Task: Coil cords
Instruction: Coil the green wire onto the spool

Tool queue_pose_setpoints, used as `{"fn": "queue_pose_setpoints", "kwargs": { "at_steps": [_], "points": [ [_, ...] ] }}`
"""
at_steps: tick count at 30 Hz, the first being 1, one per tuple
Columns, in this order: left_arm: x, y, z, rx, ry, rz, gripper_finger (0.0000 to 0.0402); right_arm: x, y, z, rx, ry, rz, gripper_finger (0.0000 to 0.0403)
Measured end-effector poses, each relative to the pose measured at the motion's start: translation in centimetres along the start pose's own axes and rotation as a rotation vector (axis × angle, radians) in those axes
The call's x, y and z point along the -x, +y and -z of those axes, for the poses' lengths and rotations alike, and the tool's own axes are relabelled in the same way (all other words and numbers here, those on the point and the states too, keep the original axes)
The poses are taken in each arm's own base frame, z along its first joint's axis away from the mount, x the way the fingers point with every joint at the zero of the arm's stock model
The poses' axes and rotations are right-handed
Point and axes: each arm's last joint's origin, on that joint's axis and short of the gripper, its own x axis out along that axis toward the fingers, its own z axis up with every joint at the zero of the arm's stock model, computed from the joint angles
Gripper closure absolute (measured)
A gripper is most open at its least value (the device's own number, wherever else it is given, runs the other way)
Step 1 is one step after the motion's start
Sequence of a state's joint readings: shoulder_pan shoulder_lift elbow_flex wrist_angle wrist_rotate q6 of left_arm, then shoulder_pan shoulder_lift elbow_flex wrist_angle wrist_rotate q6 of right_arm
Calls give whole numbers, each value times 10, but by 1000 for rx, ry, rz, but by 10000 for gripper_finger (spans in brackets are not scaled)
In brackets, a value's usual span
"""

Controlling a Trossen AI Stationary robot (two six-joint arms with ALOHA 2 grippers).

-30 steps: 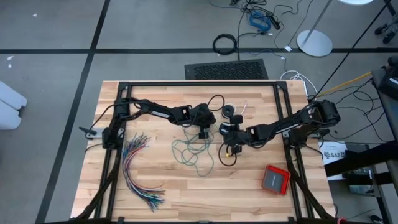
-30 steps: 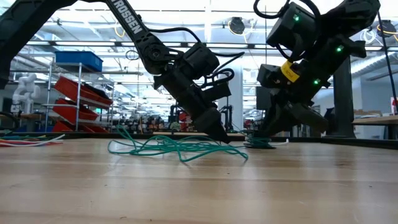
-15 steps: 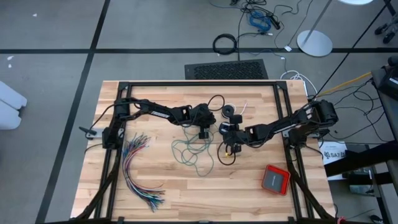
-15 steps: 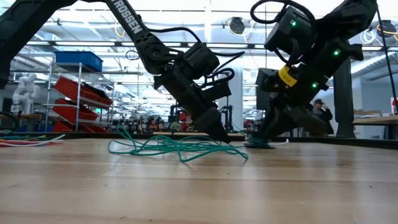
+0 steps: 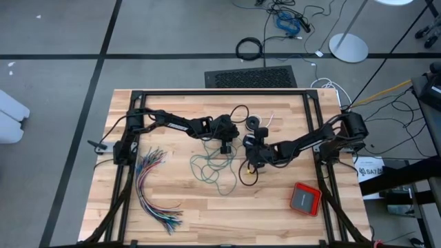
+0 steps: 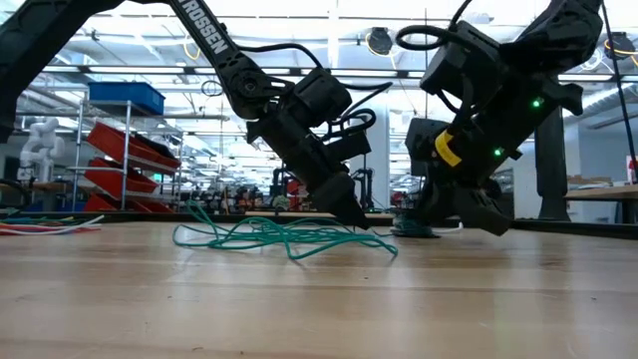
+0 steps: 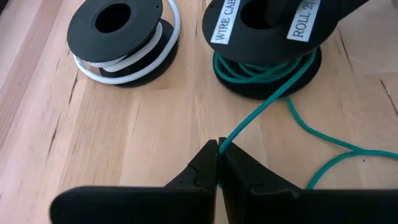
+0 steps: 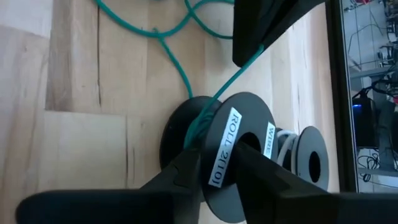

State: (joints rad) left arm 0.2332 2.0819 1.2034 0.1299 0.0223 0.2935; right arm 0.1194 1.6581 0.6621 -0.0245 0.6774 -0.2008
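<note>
Left gripper (image 7: pixel 219 163) pinched on teal-green cord (image 7: pixel 261 112), table centre. Right gripper (image 8: pixel 214 169) at its 3 o'clock, fingers straddling labelled spool (image 8: pixel 233 163) rim; firm clamp unclear.

Light wood-plank table (image 5: pixel 170 241) w/ black frame: loose teal-green cord (image 5: pixel 210 167), fanned multicolour wire bundle (image 5: pixel 153 189), red-edged grey box (image 5: pixel 304 198), two black spools (image 7: pixel 121 37).

The right gripper (image 5: pixel 251 157) has shifted slightly toward the left arm and the bench's near edge since a second ago, its arm swinging with it. In the low view its wrist has tipped over further and dropped lower. Its jaws have narrowed and now straddle the flange of the labelled spool (image 8: pixel 231 163) carrying the teal cord (image 8: pixel 177 65).
</note>
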Motion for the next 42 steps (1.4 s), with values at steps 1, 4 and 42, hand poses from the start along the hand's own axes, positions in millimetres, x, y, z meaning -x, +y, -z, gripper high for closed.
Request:
{"fn": "queue_pose_setpoints", "kwargs": {
  "at_steps": [1,4,42],
  "points": [
    [0,0,0,0,0,0,386,1,-1,0,-4,-3,1,337],
    [0,0,0,0,0,0,386,2,-2,-1,-17,-10,2,356],
    [19,8,-16,-77,-25,-99,386,49,-45,-16,-308,-235,-87,403]
  ]
}}
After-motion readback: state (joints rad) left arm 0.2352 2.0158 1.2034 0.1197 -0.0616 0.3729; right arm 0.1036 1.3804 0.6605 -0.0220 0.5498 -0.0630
